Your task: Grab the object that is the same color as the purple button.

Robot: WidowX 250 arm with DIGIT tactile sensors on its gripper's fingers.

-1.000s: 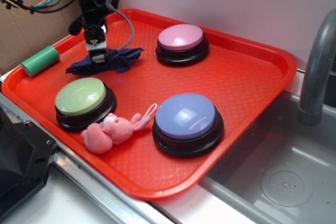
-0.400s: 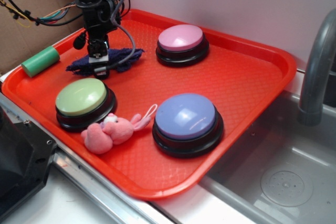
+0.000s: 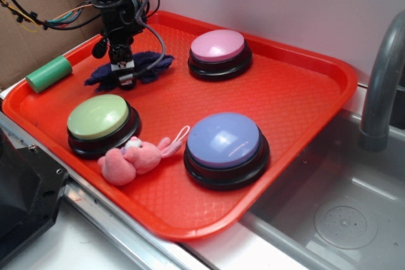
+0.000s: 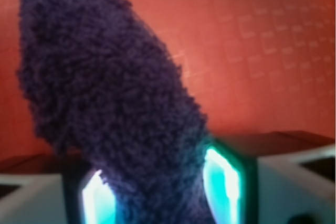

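Observation:
The object is a small dark navy-purple knitted cloth [image 3: 154,64] lying at the back left of the red tray [image 3: 342,71]. My gripper [image 3: 124,79] comes straight down onto its middle. In the wrist view the cloth [image 4: 105,93] fills the gap between both glowing pads [image 4: 223,182], bunched up between them, and my gripper [image 4: 160,184] is closing on it. The cloth still rests on the tray. The purple button [image 3: 224,140], a lavender-blue dome on a black base, stands at the tray's front right, well away from the gripper.
A pink-topped button [image 3: 218,45] stands at the back, a green-topped button [image 3: 98,117] at the front left, with a pink plush toy [image 3: 133,159] beside it. A green cylinder [image 3: 49,73] lies on the left rim. A sink [image 3: 342,219] and faucet [image 3: 380,86] lie to the right.
The gripper has come down onto the cloth and is closing. The cloth has rumpled a little but still lies in a long spread shape.

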